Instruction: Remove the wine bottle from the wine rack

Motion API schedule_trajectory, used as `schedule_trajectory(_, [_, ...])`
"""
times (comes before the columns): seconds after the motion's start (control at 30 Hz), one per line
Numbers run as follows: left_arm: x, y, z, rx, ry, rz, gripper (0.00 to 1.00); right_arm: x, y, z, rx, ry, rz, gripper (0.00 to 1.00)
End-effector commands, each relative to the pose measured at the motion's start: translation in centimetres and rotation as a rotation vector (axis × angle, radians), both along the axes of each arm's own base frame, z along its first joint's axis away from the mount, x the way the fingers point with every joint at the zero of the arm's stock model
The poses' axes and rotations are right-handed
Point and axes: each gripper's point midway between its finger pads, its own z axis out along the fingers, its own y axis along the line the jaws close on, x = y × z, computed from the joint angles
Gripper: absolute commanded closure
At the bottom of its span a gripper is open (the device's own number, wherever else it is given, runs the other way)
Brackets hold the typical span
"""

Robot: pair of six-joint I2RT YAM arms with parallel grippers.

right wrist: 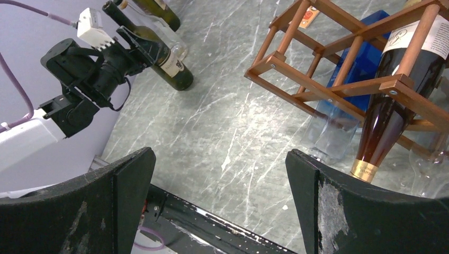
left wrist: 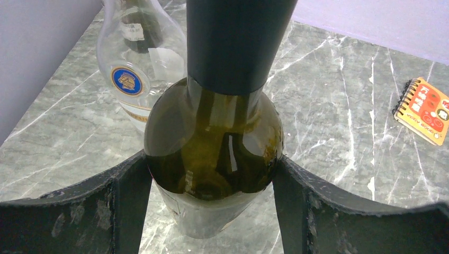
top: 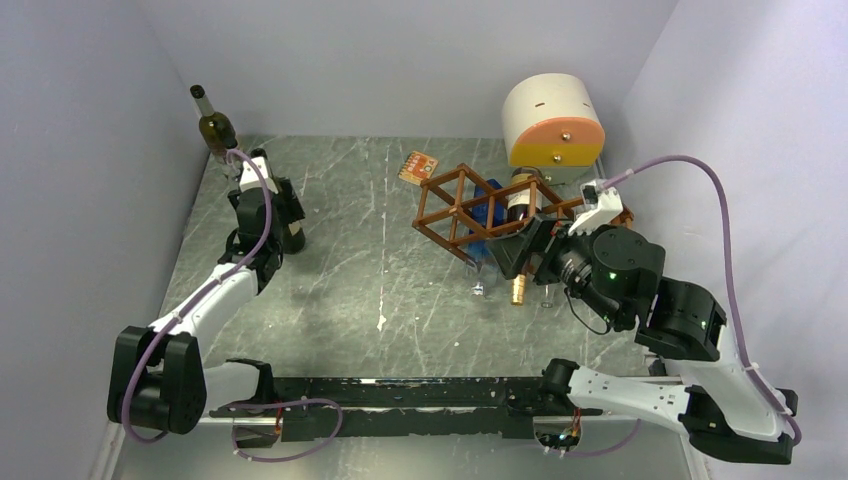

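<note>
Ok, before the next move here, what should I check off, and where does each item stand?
1. Left gripper shut on the green bottle: ok.
2. Green bottle's base set down on the table: ok.
3. Gap between the green bottle and the clear bottle behind it: cannot tell.
4. Right gripper open, nothing between its fingers: ok.
5. Wine rack emptied: not ok, a dark bottle lies in it.
</note>
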Motion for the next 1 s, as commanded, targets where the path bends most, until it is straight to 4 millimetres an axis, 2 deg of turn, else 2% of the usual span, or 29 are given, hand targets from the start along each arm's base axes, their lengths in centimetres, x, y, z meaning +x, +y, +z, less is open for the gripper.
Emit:
schedule_trajectory(0.0, [1.5, 0.2, 5.8, -0.007, -0.176, 0.011, 0.93, 0.2, 0.3, 0.4, 0.014, -0.013, 0.000, 0.00])
schedule_trajectory(0.43, [1.7, 0.5, 4.3, -0.022, -0.134, 0.037, 0.93, 0.0, 0.0, 0.1, 0.025, -0.010, -0.002, 0.00])
schedule_trajectory(0.97, [0.9, 1.1, 3.9, -0.020, -0.103, 0.104, 0.93, 0.1, 0.4, -0.2, 0.018, -0.004, 0.003, 0.00])
